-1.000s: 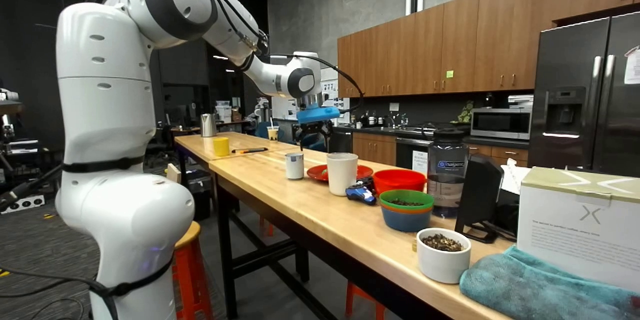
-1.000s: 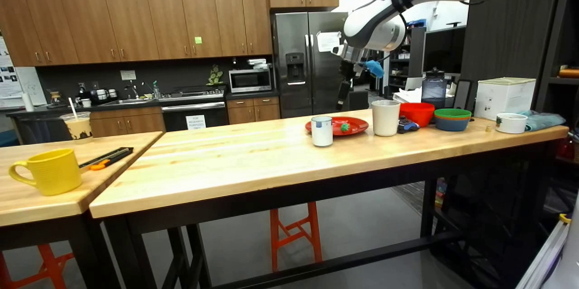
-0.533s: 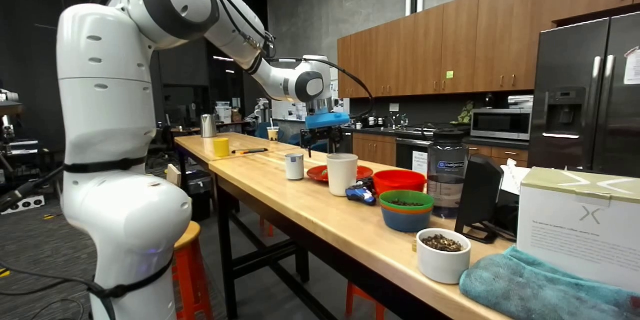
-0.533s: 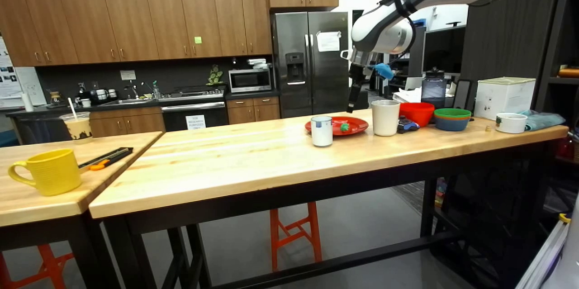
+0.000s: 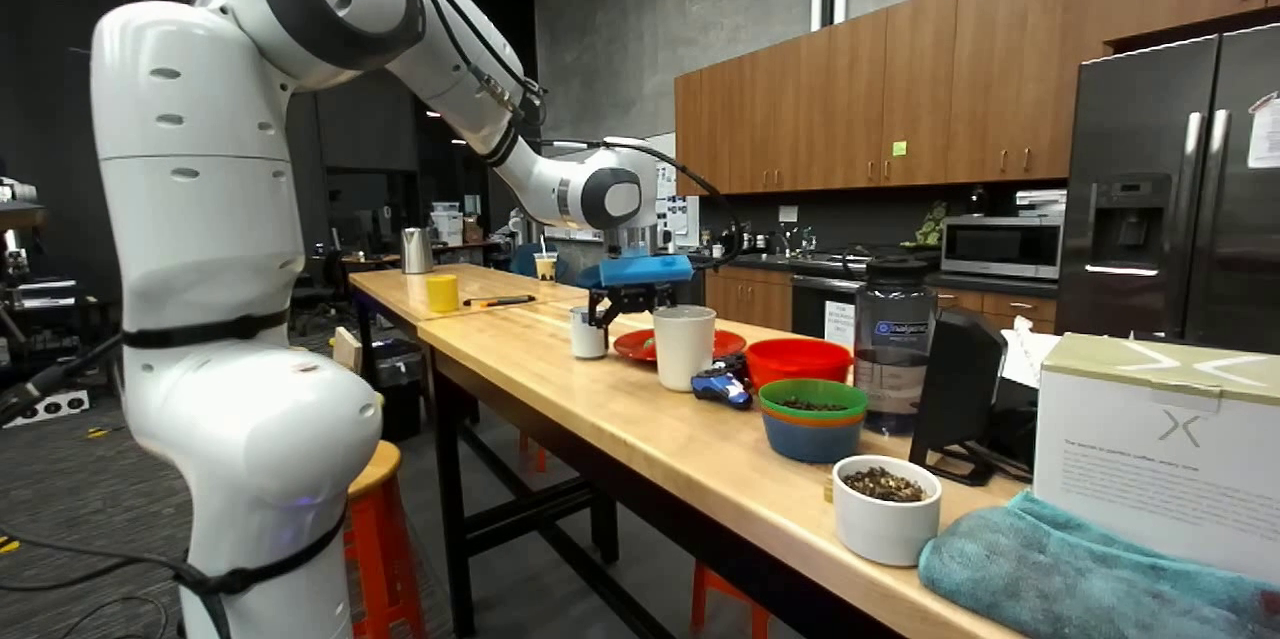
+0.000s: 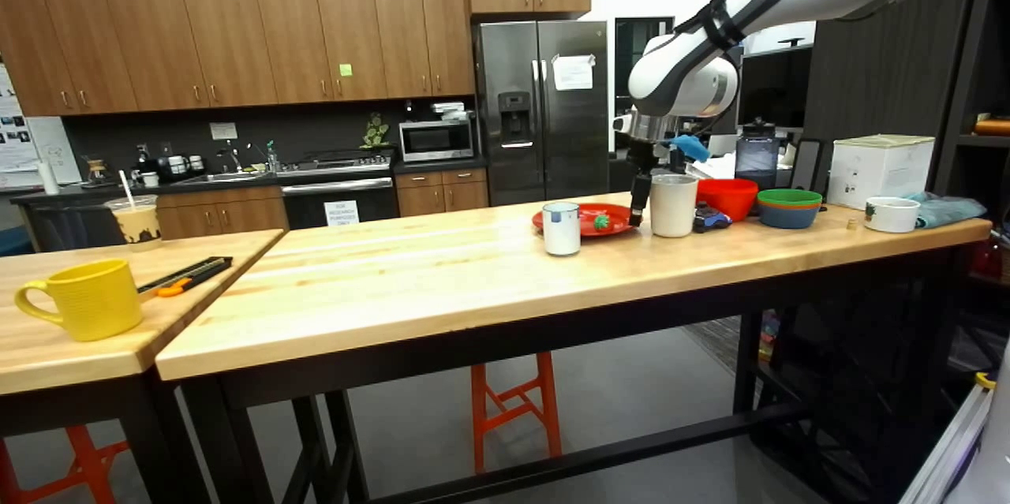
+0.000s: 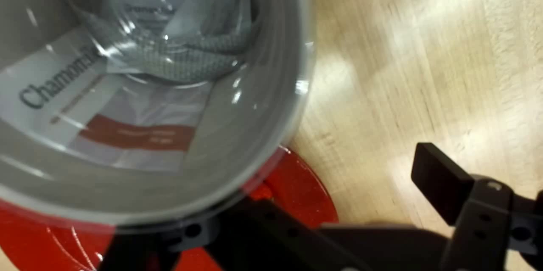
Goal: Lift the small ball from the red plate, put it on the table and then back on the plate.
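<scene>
The small ball looks red with a green patch (image 6: 601, 221) and lies on the red plate (image 6: 624, 225) on the light wooden table (image 6: 379, 283). In the wrist view a red lump that looks like the ball (image 7: 261, 191) shows on the plate (image 7: 309, 186), partly hidden by the tall cup and a finger. My gripper (image 5: 637, 317) is low over the plate area, beside the tall cup, with its fingers spread wide and nothing between them (image 7: 335, 186). In an exterior view its finger (image 6: 637, 204) stands at the plate's edge by the cup. Contact with the cup cannot be told.
The tall off-white cup (image 6: 673, 208) with packets inside (image 7: 140, 127) stands close beside the gripper. A small white cup (image 6: 562, 229) stands by the plate. A blue and black controller (image 5: 722, 385), red bowl (image 5: 798, 359), nested bowls (image 5: 814, 431) and dark bottle (image 5: 893, 349) stand further along.
My gripper has come down to a little above the plate's height. In one exterior view it has also moved right, up to the tall cup. The ball and plate have not moved.
</scene>
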`<state>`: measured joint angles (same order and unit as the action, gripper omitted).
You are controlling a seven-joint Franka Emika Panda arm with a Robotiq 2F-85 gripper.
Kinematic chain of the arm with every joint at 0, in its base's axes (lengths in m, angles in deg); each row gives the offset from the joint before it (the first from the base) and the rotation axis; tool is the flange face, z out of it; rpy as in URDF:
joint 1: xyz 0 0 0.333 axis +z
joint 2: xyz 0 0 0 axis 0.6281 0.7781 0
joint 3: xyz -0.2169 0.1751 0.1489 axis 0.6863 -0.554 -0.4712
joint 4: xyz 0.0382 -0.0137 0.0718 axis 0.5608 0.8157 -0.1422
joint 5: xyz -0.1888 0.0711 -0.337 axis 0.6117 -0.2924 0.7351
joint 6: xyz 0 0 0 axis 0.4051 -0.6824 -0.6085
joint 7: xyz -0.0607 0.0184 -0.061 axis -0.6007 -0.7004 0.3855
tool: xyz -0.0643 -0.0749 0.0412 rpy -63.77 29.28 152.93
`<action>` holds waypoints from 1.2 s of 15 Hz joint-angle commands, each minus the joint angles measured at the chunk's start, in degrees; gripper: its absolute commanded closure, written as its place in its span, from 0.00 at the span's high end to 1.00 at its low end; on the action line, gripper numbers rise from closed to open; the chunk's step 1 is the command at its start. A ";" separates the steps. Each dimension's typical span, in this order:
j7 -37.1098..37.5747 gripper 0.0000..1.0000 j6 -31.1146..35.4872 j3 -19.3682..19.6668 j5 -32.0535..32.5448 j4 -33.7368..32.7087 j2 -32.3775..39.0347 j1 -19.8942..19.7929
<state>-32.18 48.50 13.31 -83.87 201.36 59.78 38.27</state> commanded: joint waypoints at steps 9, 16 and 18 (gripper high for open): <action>-5.25 1.00 3.30 -1.22 -4.77 0.52 0.11 0.75; -11.34 1.00 5.67 -3.62 -10.50 -0.03 2.22 2.00; -12.28 1.00 6.41 -3.80 -11.57 -0.66 2.93 1.84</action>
<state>-41.44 54.02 9.62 -93.13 202.19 61.45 40.56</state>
